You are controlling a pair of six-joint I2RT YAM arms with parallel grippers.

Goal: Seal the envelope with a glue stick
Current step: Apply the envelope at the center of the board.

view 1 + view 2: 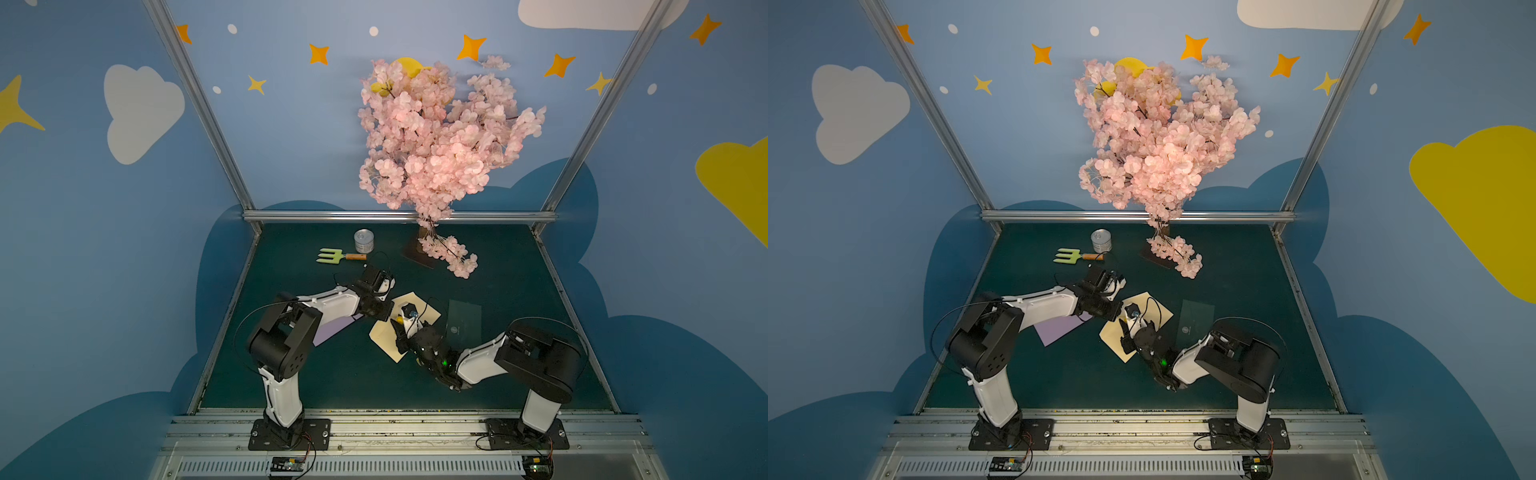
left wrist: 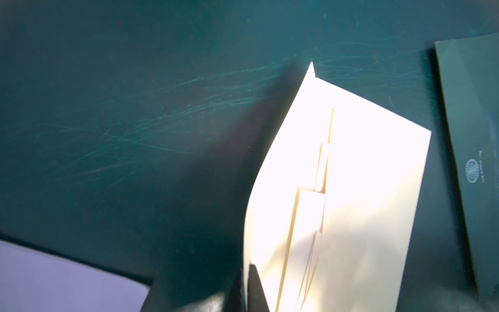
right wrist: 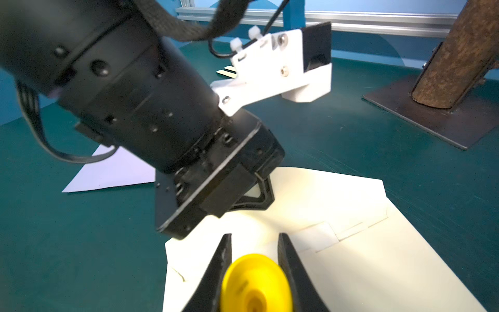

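The cream envelope (image 1: 384,337) lies mid-table in both top views, with its back upward. My left gripper (image 2: 247,283) is shut on the edge of its flap (image 2: 278,175) and holds that flap raised off the body (image 2: 372,189). In the right wrist view the left gripper (image 3: 266,200) sits at the envelope's (image 3: 378,256) far edge. My right gripper (image 3: 254,236) is shut on the yellow glue stick (image 3: 256,283), which hangs just above the envelope's body. In a top view the glue stick (image 1: 397,320) shows as a small yellow spot at the right gripper (image 1: 405,322).
A lilac envelope (image 1: 328,332) lies under the left arm. A dark green envelope (image 1: 465,322) lies right of the cream one. At the back stand a tin can (image 1: 364,241), a green garden fork (image 1: 336,255) and a blossom tree (image 1: 432,137) on a plate base (image 3: 432,121).
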